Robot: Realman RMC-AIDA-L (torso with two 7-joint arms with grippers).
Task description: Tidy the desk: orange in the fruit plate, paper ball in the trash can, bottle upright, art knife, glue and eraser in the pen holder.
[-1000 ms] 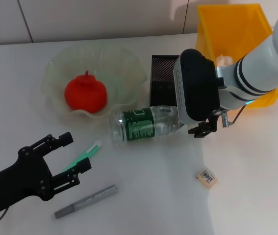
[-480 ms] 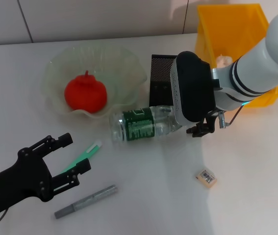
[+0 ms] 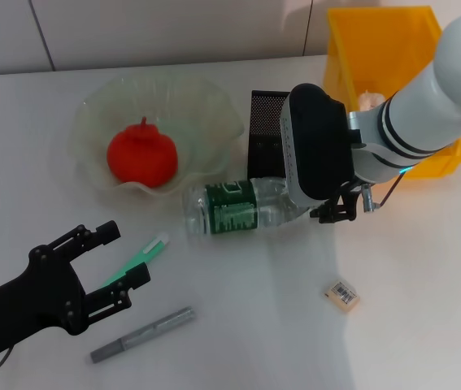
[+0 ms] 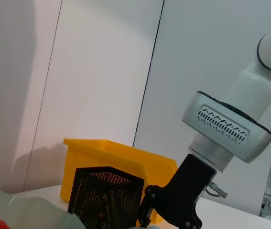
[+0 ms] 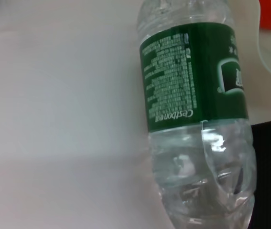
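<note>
Bottle [image 3: 234, 206] lies on its side mid-table, just in front of the pen holder [image 3: 267, 132], with my right pincer [image 3: 337, 210] poised at its cap end; whether those fingers are spread or clenched I cannot tell. Far left, my left pincer [image 3: 104, 264] hangs released above the table [image 3: 238, 325], near the green art knife [image 3: 142, 255] and grey glue stick [image 3: 142, 333]. Next along, the orange [image 3: 141, 158] sits in the fruit plate [image 3: 96, 110]. Rightward, the eraser [image 3: 342, 294] lies loose, the trash can [image 3: 384, 49] behind. My judgement: grip the bottle squarely across its neck, then tip it up slowly, clear of the holder.
</note>
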